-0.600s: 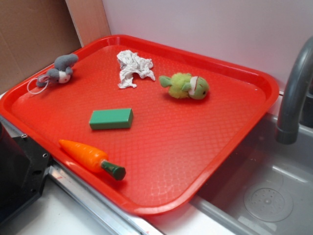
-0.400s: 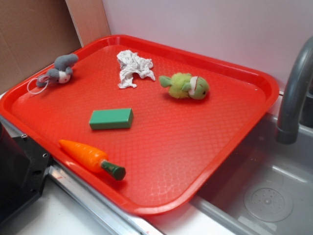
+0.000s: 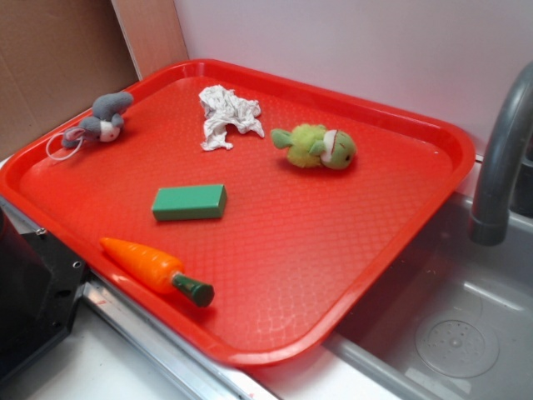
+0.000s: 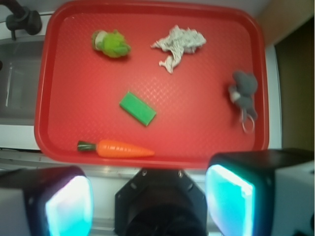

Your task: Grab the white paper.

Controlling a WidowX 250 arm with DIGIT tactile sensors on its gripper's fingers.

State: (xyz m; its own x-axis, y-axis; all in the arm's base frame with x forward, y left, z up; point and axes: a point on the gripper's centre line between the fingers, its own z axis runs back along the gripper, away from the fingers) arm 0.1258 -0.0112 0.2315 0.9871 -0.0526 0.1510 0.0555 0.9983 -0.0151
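The white paper [image 3: 226, 116] [image 4: 178, 44] is a crumpled wad lying at the far side of the red tray [image 3: 333, 250] [image 4: 74, 88], between a grey plush mouse and a green plush. My gripper [image 4: 150, 199] hangs high above the tray's near edge, well away from the paper. It is open, its two glowing pads [image 4: 69, 204] wide apart with nothing between them. In the exterior view only a black part of the arm [image 3: 29, 287] shows at the lower left.
On the tray lie a grey-and-white plush mouse [image 3: 100, 121] [image 4: 242, 91], a green plush [image 3: 316, 147] [image 4: 111, 43], a green block [image 3: 189, 202] [image 4: 138, 108] and an orange carrot [image 3: 154, 268] [image 4: 118, 148]. A sink [image 3: 450, 333] with a grey faucet [image 3: 500, 158] lies right of the tray.
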